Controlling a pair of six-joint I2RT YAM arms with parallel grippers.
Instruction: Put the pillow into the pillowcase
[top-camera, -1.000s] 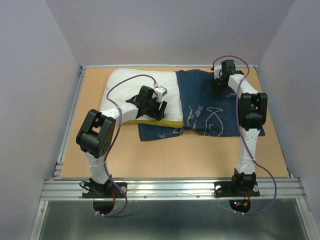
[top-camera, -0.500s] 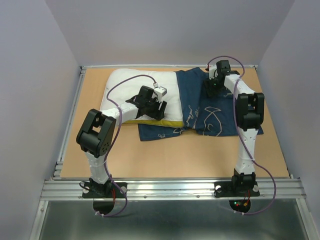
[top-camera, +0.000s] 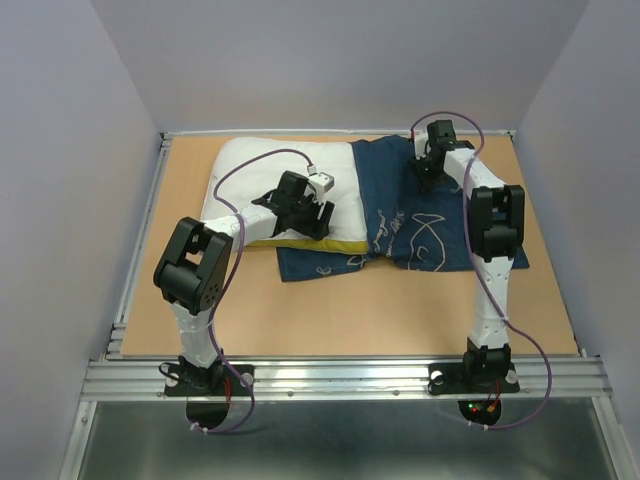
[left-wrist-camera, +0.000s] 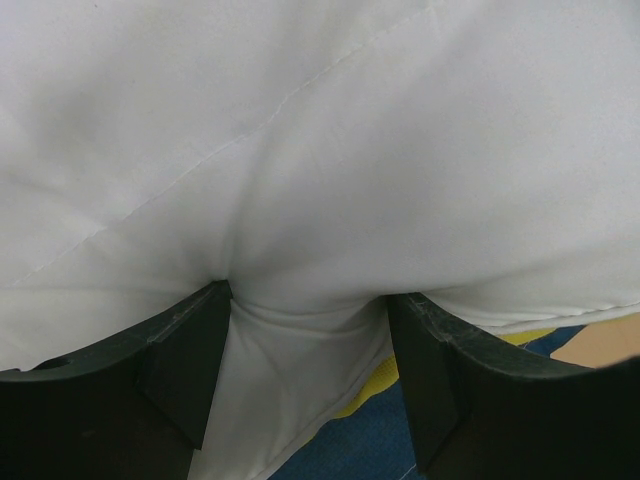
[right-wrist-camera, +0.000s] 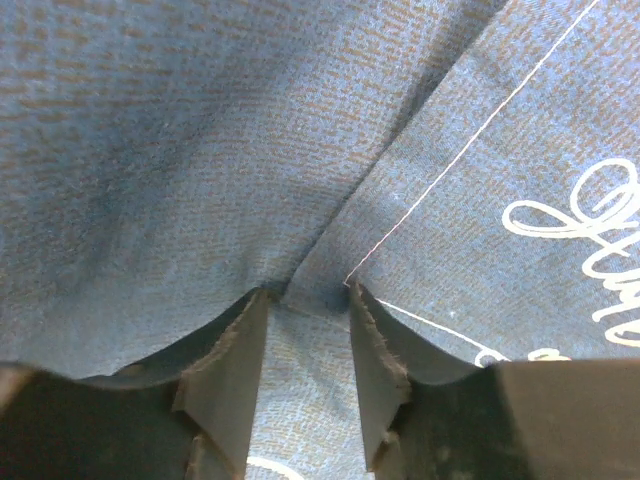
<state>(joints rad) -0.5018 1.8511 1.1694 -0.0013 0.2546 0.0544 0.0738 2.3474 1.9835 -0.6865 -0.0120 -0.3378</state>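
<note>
- Step in hand: feeding the pillow (top-camera: 255, 170) into the pillowcase (top-camera: 395, 215). The pillow lies upper left in the top view, its right end at the case's mouth near centre. It is mostly outside.
- My left gripper (left-wrist-camera: 310, 300): jaws wide, clamped on a thick fold of pillow.
- My right gripper (right-wrist-camera: 305, 295): jaws close together, pinching a ridge of navy cloth at the case's upper edge.
- Next, I judge: hold the case fast and drive the pillow rightward without the cloth slipping.

The pillow (top-camera: 262, 172) is white with a yellow edge band. The pillowcase (top-camera: 385, 190) is navy, with white line drawings and script.
</note>
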